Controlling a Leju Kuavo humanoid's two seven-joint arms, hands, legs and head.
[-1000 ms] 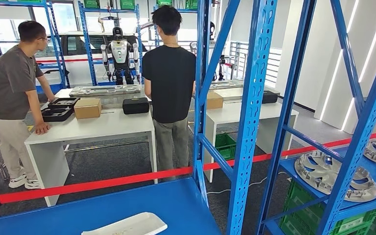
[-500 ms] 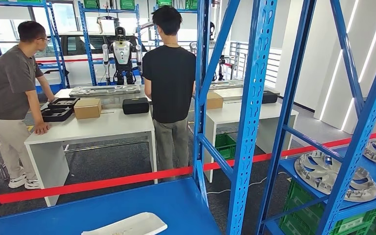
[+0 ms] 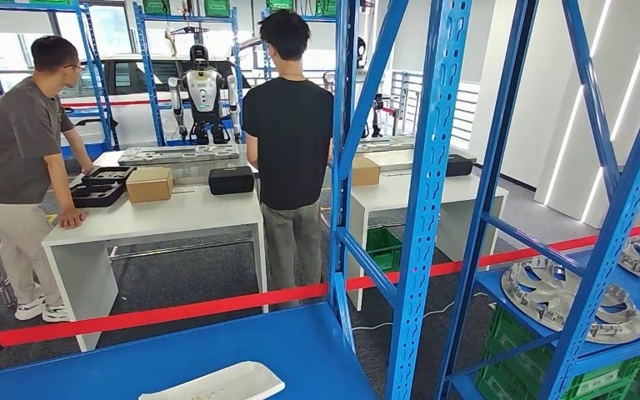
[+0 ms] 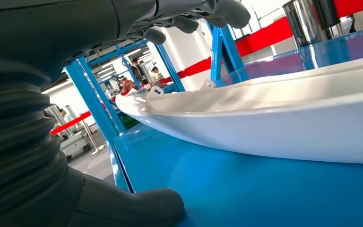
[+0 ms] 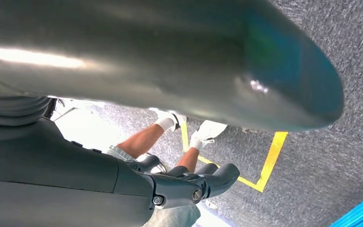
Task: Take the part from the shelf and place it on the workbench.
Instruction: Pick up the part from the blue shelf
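Blue racking frames a workshop floor with a red barrier tape across it. On the blue shelf [image 3: 217,350] lies the white part [image 3: 217,383], long and shallow. Seen from the left wrist, the left hand [image 4: 137,118] has its thumb [image 4: 137,208] resting on the shelf beside the part [image 4: 274,113] and its dark fingers [image 4: 217,12] spread above it — apart, holding nothing. Behind the tape, a person in grey [image 3: 17,142] leans on a white counter [image 3: 158,218] carrying a cardboard box [image 3: 149,183] and a black case [image 3: 231,179]; a person in black [image 3: 288,142] stands beside it. Silvery wheel covers [image 3: 567,296] sit on a lower rack — far right. The right hand [image 5: 194,184] hangs over grey floor, fingers extended, holding nothing.
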